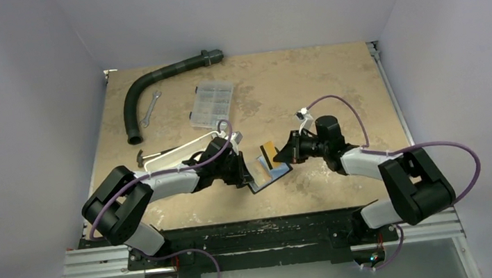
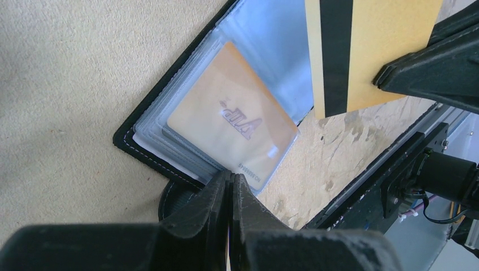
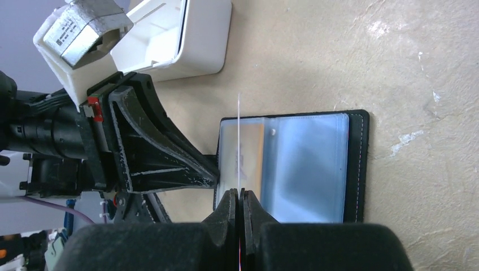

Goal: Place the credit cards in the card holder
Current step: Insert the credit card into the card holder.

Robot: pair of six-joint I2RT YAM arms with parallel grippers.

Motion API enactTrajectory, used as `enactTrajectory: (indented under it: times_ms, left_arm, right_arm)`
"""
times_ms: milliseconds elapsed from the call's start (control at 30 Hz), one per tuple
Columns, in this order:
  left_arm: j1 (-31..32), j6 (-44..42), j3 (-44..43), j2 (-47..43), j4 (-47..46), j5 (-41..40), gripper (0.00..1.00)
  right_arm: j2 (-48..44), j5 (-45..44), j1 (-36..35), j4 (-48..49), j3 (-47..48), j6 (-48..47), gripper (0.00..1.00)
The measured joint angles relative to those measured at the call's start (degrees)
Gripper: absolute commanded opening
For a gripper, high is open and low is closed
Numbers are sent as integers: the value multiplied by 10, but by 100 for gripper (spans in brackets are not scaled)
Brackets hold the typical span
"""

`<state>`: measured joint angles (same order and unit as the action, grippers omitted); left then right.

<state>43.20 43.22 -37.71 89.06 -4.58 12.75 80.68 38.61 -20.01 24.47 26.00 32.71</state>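
Top view: holder (image 1: pixel 270 176) lies open at centre, bare table (image 1: pixel 336 94) beyond; left arm (image 1: pixel 164 183) and right arm (image 1: pixel 371 161) angle inward.
Left wrist: left claw (image 2: pixel 230 179) pinched on the holder's lower edge; sleeved card (image 2: pixel 231 121) at centre.
Right wrist: right claw (image 3: pixel 240 196) clamps second card (image 3: pixel 239 130) upright, edge-on over the holder.
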Motion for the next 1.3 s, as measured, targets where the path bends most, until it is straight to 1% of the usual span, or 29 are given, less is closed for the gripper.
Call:
enactTrajectory:
  times_ms: [600, 1300]
  left_arm:
    - [0, 0, 0, -1, 1, -1, 0]
    - [0, -9, 2, -2, 15, -10, 0]
  right_arm:
    - [74, 29, 1, 5, 12, -13, 0]
    - [96, 30, 2, 16, 12, -9, 0]
